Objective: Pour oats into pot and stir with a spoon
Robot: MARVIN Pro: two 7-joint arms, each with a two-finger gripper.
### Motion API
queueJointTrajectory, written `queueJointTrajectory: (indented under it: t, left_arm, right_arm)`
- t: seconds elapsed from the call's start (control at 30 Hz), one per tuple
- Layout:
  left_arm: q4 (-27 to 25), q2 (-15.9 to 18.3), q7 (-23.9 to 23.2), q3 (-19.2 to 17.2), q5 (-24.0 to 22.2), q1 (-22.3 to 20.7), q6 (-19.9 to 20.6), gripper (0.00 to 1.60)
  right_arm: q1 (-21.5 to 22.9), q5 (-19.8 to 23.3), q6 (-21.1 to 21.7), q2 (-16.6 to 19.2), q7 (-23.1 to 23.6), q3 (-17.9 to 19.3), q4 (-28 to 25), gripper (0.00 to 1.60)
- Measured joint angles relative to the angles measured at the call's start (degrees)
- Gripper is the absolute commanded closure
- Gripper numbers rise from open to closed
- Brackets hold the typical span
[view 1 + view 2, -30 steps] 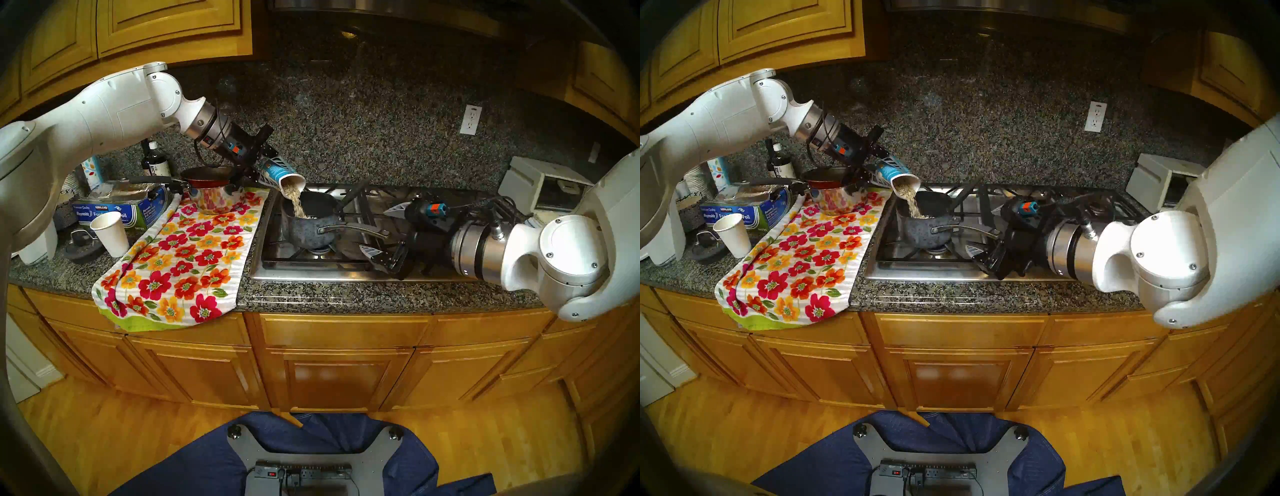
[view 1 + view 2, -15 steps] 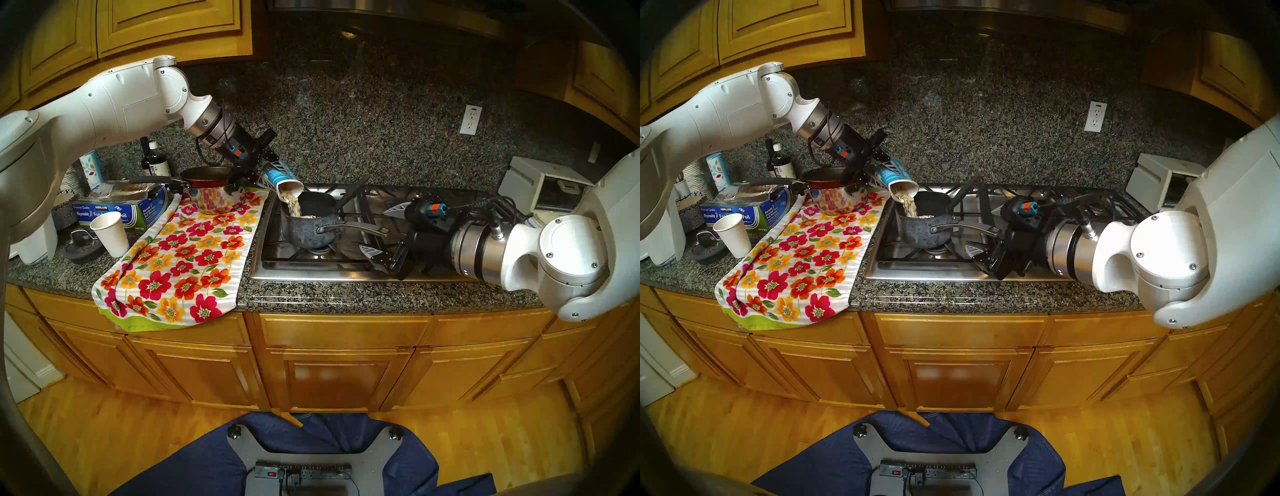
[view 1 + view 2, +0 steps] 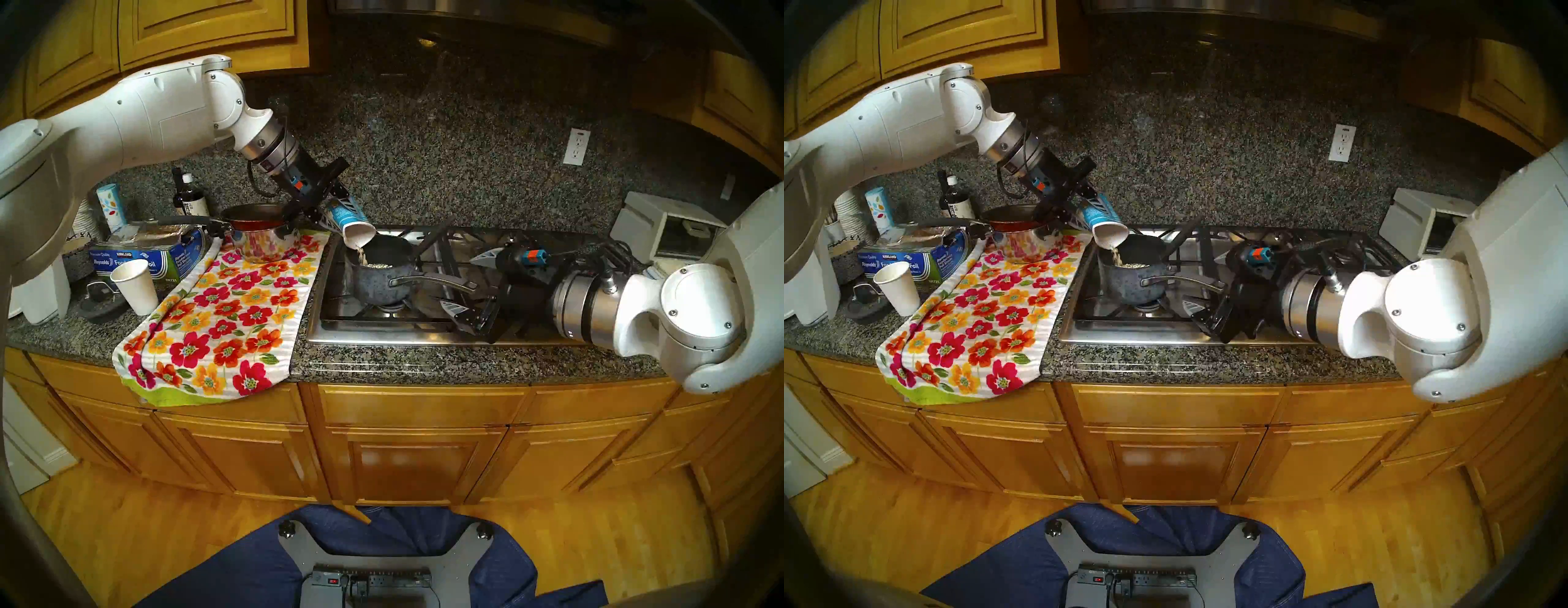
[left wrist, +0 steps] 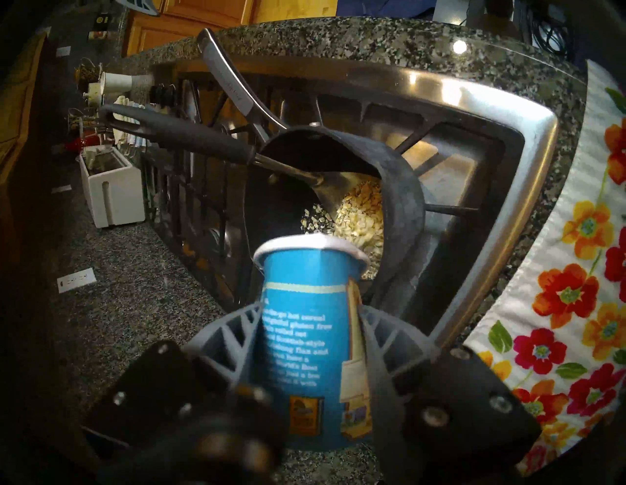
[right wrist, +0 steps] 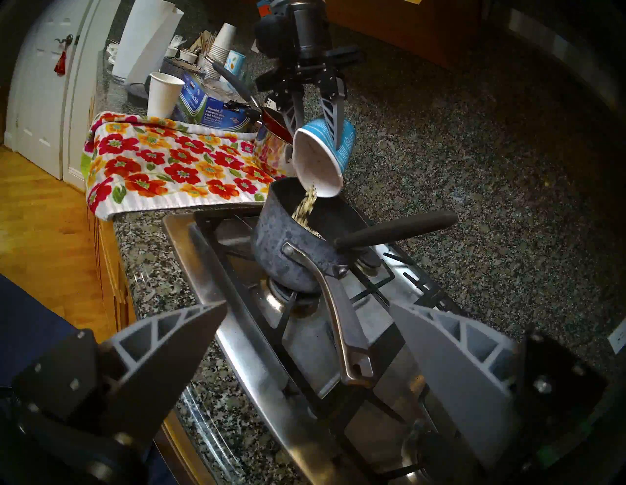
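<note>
Left gripper (image 3: 330, 212) clamping tilted blue paper oat cup (image 3: 348, 216), thin stream of pale oat flakes (image 3: 360, 256) falling into speckled blue-grey saucepan (image 3: 382, 280), black spoon (image 3: 430, 241) leaning at its 2 o'clock rim, right gripper (image 3: 464, 282) spread wide, empty, at 3 o'clock.

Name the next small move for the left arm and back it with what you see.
Probably hold the tilt briefly: the left tool grips the oatmeal cup mouth-down over the saucepan, and a thin stream of oats is falling from a nearly bare white interior.

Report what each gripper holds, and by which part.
Left gripper grips the blue oatmeal cup by its side walls, toward the base. Right gripper is open, holding nothing.
</note>
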Motion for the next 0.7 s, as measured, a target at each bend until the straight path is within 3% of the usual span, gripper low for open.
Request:
queueJointTrajectory:
  t: [0.7]
  left_arm:
    - [-1.75,-1.16,0.01,2.67,-0.3,-3.13,-0.01,1.12]
  right_arm:
    - [-0.01,0.0,0.0,0.0,0.0,0.0,0.01,0.0]
